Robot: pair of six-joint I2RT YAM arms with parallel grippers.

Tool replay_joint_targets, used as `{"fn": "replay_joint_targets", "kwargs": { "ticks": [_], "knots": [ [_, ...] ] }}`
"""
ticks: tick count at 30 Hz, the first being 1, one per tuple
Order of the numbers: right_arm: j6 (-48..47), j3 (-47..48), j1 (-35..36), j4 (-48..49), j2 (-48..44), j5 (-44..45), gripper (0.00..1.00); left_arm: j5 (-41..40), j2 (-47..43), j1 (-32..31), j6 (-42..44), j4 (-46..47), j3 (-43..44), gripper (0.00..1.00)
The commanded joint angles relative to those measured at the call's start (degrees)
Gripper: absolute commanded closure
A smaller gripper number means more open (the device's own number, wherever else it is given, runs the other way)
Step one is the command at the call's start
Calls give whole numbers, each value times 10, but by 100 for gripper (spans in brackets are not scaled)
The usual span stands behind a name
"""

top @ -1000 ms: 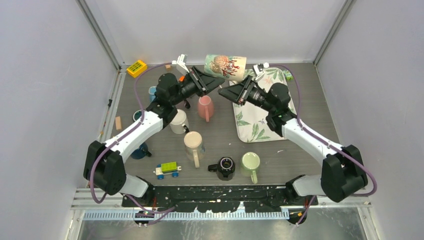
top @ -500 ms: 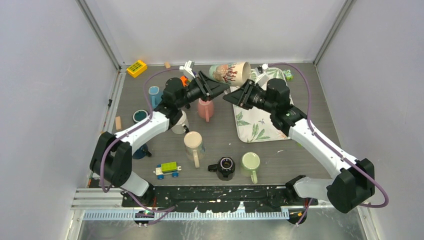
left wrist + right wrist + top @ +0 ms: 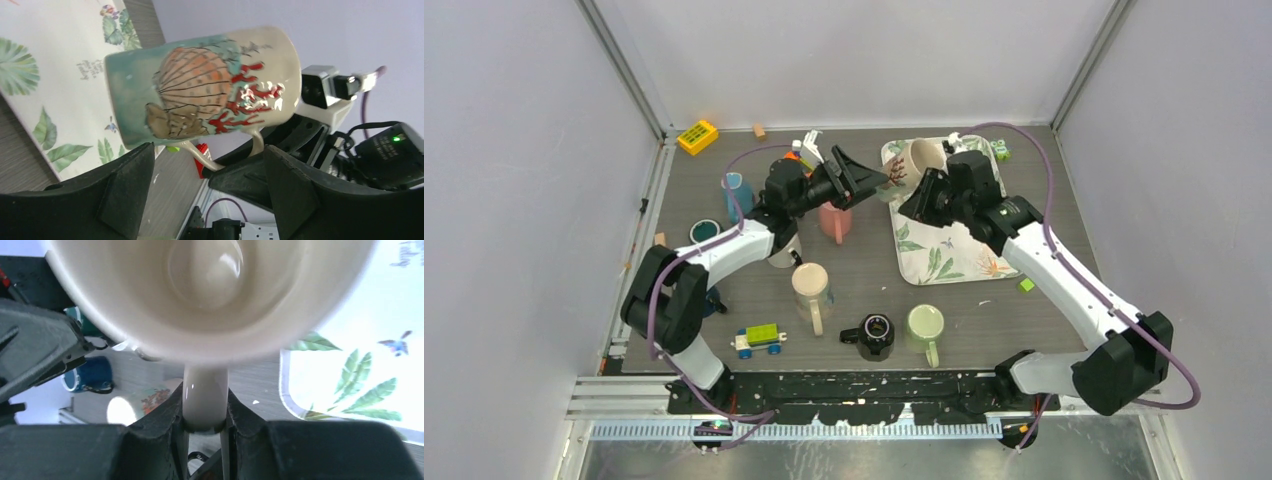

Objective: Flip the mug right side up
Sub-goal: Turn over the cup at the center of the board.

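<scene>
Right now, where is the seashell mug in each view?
Top external: seashell mug upper centre, at the leaf-print tray's far left corner.
Left wrist: mug mid-frame, lying sideways; tray at left.
Right wrist: mug fills the top, mouth toward camera; tray at right.
Shared landmark: the tray.

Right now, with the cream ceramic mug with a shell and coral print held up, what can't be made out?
- Right wrist view: the cream shell-printed mug has its rim cut off by the top edge.
- Left wrist view: its inside faces away.
- Top view: its handle is hidden behind the right gripper.
</scene>
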Motion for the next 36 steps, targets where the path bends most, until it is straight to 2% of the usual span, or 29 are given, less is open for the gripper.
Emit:
{"fn": "replay_joint_targets", "kwargs": {
  "ticks": [1,6,11,17,29,36],
  "knots": [
    [-58,92,3,0,15,53,99,-4,-34,2,69,-89,29,16],
    [-84,149,3,-50,64,112,99,-21,-91,5,178,-296,81,11],
    [-100,177,1,-37,118,149,99,-19,-111,16,219,-358,101,10],
    [-106,218,-8,-24,162,167,99,-2,-112,31,223,-385,102,10],
    [-175,218,-17,108,231,205,99,15,-123,53,178,-413,79,10],
    [-202,181,-17,178,222,167,99,31,-113,66,133,-401,68,10]
  ]
}}
